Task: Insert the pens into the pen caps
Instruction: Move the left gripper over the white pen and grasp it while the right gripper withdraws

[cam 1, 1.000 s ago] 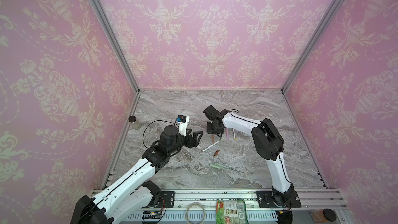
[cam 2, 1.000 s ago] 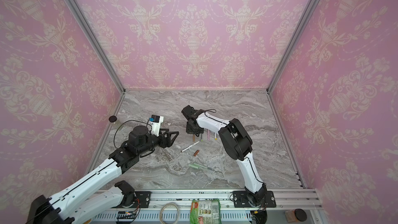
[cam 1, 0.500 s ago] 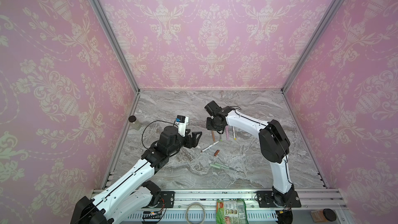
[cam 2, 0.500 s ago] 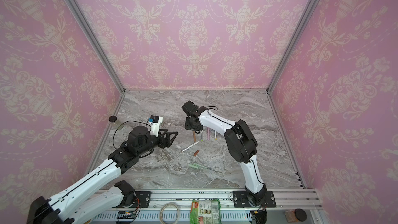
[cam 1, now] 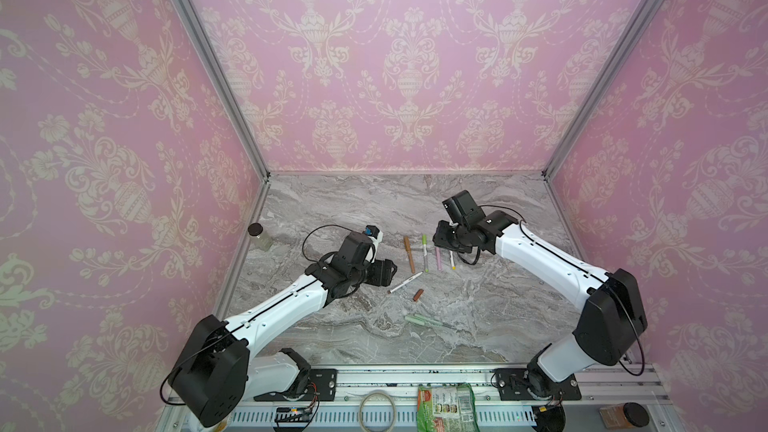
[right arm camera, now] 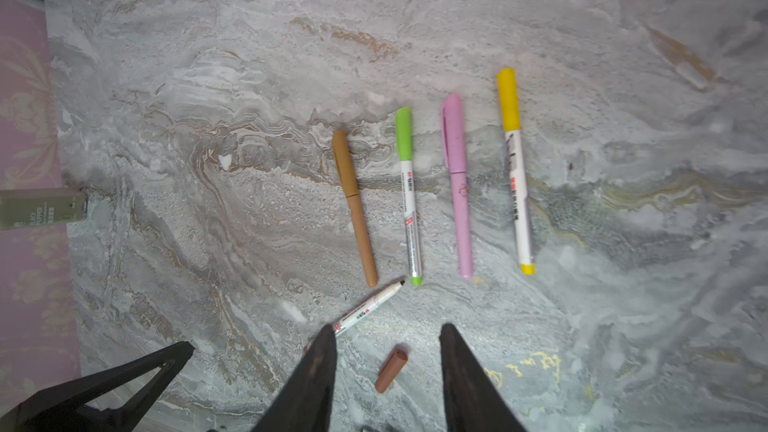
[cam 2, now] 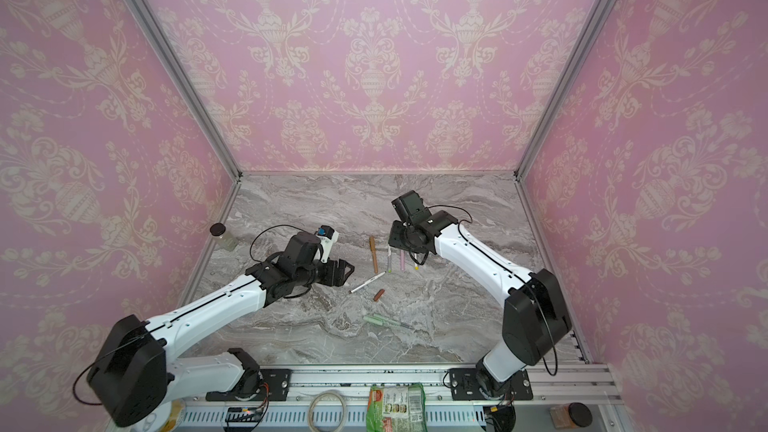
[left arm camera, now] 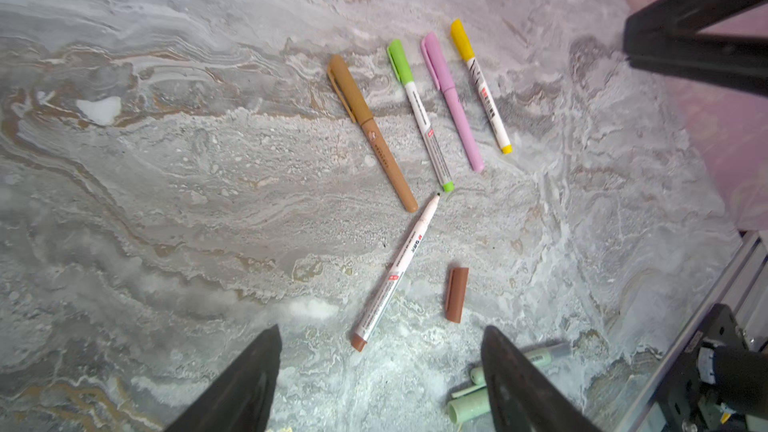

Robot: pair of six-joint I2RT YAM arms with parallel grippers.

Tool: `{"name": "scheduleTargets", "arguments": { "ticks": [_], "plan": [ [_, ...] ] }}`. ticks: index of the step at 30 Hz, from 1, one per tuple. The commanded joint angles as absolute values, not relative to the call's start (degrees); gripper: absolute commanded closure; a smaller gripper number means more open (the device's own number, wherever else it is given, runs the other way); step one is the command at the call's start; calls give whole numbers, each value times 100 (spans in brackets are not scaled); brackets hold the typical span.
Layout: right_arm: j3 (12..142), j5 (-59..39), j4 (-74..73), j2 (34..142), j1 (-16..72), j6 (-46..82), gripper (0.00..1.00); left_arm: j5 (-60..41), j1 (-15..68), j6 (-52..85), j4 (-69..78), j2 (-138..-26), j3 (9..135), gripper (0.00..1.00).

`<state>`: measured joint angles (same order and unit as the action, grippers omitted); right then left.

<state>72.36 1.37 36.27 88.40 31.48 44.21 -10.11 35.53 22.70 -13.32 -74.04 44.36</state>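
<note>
1. Your left fingers: wide apart, empty, just short of the brown tail end of the uncapped pen.
2. Uncapped pen: flat on the table, long axis running away from your left fingers, dark tip toward the row of capped pens (left arm plainly nearer).
3. The brown cap: loose, beside the barrel, not touching.
4. Your right fingers: part-open, empty. A second ago they sat shut over the row; now they are drawn back.

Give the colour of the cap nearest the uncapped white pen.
Cap: reddish brown, clearest in left wrist view.
</note>
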Motion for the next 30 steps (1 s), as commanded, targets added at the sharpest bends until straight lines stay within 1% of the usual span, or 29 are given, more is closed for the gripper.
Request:
{"name": "scheduleTargets", "arguments": {
  "ticks": [1, 6, 14, 23, 30],
  "plan": [
    [6886, 178, 3549, 8409, 3006, 4553, 56, -1070, 3757, 1759, -2077, -7912, 4862, 24],
    [6385, 90, 3382, 8072, 2808, 4561, 55, -1168, 3932, 1429, -2661, -8796, 5468, 28],
    [6210, -65, 3220, 7999, 2648, 4506, 55, -787, 4162, 1059, -3227, -9885, 6109, 34],
    [6071, -149, 3108, 7963, 2521, 4474, 55, -528, 4315, 773, -3239, -10424, 6306, 40],
    [6012, -152, 3063, 7943, 2507, 4507, 55, -569, 4322, 572, -3272, -10660, 6411, 52]
  ]
}}
